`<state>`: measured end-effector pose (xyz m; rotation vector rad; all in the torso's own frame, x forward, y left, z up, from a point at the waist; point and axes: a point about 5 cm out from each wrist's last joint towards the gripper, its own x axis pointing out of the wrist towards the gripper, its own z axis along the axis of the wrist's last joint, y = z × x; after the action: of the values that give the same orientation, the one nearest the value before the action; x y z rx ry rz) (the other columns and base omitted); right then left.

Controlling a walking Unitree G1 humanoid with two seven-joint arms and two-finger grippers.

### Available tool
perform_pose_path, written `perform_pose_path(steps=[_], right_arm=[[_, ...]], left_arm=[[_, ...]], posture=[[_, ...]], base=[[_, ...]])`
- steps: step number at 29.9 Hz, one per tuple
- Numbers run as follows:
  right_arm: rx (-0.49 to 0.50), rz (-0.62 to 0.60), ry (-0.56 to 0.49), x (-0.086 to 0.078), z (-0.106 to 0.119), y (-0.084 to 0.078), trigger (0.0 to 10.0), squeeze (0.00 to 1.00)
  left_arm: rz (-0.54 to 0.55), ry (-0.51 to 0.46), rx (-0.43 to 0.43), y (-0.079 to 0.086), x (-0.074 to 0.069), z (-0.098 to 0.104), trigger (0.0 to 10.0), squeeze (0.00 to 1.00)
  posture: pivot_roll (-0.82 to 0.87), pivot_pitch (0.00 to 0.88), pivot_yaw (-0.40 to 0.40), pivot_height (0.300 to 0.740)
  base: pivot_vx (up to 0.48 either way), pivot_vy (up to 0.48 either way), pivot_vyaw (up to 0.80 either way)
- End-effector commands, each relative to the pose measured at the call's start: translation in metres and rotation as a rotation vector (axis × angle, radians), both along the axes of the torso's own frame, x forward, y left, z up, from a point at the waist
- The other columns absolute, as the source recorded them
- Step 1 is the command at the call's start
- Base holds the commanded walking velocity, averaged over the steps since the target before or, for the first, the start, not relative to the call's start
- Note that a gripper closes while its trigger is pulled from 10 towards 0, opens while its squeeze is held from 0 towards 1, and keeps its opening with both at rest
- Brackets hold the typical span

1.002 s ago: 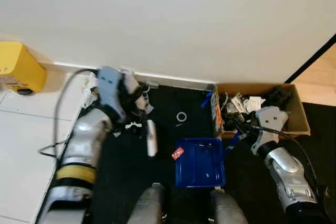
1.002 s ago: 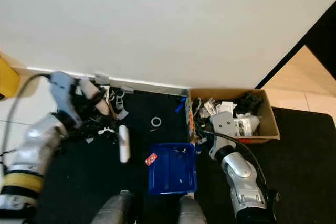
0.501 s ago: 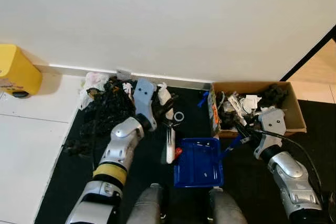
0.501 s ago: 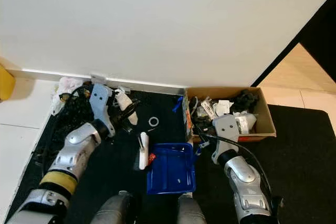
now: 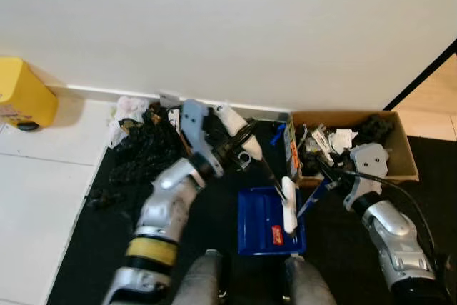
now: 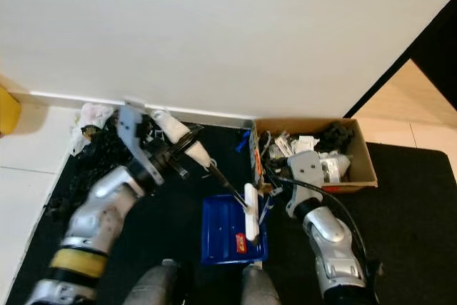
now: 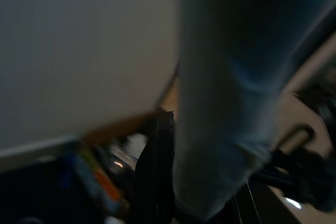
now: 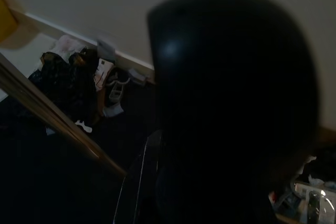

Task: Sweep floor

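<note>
You're mid-sweep, carrying debris into the blue dustpan (image 5: 271, 221) on the black mat (image 5: 214, 176) at the robot's feet. Your left pincer (image 5: 239, 144) is clamped on the white handle of the hand brush (image 5: 288, 203), whose white head sits over the pan's right side beside a small red scrap (image 5: 276, 231). Your right pincer (image 5: 330, 173) reaches toward the dustpan's handle by the cardboard box (image 5: 400, 141); whether it is apart or together, you cannot tell. Next, I'd judge, draw the brush back toward the black litter pile (image 5: 139, 151) near the wall. Both wrist views are dark and blurred.
</note>
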<state>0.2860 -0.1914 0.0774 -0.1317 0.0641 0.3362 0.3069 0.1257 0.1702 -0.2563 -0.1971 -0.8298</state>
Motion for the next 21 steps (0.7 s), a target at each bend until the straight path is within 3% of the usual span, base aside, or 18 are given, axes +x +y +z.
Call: perform_pose_path(steps=[1,2,4,5,7,12,13,14,15,17,18,20,21], right_arm=[[0.042,0.024,0.09,-0.01,-0.019,0.008,10.0,0.0],[0.042,0.024,0.09,-0.01,-0.019,0.008,10.0,0.0],[0.069,-0.001,0.089,-0.011,-0.02,0.007,10.0,0.0],[0.069,-0.001,0.089,-0.011,-0.02,0.007,10.0,0.0],[0.118,-0.04,0.083,-0.013,-0.02,0.007,10.0,0.0],[0.14,-0.055,0.075,-0.013,-0.019,0.007,10.0,0.0],[0.166,-0.07,0.064,-0.013,-0.016,0.007,10.0,0.0],[0.166,-0.07,0.064,-0.013,-0.016,0.007,10.0,0.0],[0.189,-0.08,0.045,-0.011,-0.01,0.007,10.0,0.0],[0.189,-0.08,0.045,-0.011,-0.01,0.007,10.0,0.0],[0.226,-0.1,-0.005,-0.007,0.004,0.005,10.0,0.0],[0.242,-0.111,-0.037,-0.005,0.014,0.003,10.0,0.0],[0.242,-0.111,-0.037,-0.005,0.014,0.003,10.0,0.0]], left_arm=[[-0.023,-0.034,0.001,0.004,-0.006,0.009,10.0,0.0],[-0.023,-0.034,0.001,0.004,-0.006,0.009,10.0,0.0],[0.028,-0.039,0.143,0.032,-0.012,0.021,10.0,0.0],[0.028,-0.039,0.143,0.032,-0.012,0.021,10.0,0.0],[0.134,-0.004,0.201,0.064,-0.017,0.036,10.0,0.0],[0.199,0.011,0.202,0.076,-0.019,0.044,10.0,0.0],[0.294,0.047,0.203,0.088,-0.016,0.047,10.0,0.0],[0.294,0.047,0.203,0.088,-0.016,0.047,10.0,0.0],[0.406,0.116,0.237,0.099,-0.012,0.038,10.0,0.0],[0.406,0.116,0.237,0.099,-0.012,0.038,10.0,0.0],[0.572,0.252,0.288,0.111,-0.004,0.011,10.0,0.0],[0.627,0.332,0.292,0.112,-0.002,-0.008,10.0,0.0],[0.627,0.332,0.292,0.112,-0.002,-0.008,10.0,0.0]], posture=[[0.09,0.279,0.02,0.74],[0.09,0.279,0.02,0.74],[0.12,0.272,0.033,0.74],[0.12,0.272,0.033,0.74],[0.14,0.261,0.044,0.74],[0.15,0.255,0.046,0.74],[0.15,0.244,0.047,0.74],[0.15,0.244,0.047,0.74],[0.15,0.23,0.049,0.74],[0.15,0.23,0.049,0.74],[0.14,0.215,0.05,0.74],[0.14,0.209,0.053,0.74],[0.14,0.209,0.053,0.74]], base=[[0.0,0.0,0.0],[0.0,0.0,0.0],[0.0,0.0,0.0],[0.0,0.0,0.0],[0.0,0.0,0.0],[0.0,0.0,0.0],[0.0,0.0,0.0],[0.0,0.0,0.0],[0.0,0.0,0.0],[0.0,0.0,0.0],[0.0,0.0,0.0],[0.0,0.0,0.0],[0.0,0.0,0.0]])
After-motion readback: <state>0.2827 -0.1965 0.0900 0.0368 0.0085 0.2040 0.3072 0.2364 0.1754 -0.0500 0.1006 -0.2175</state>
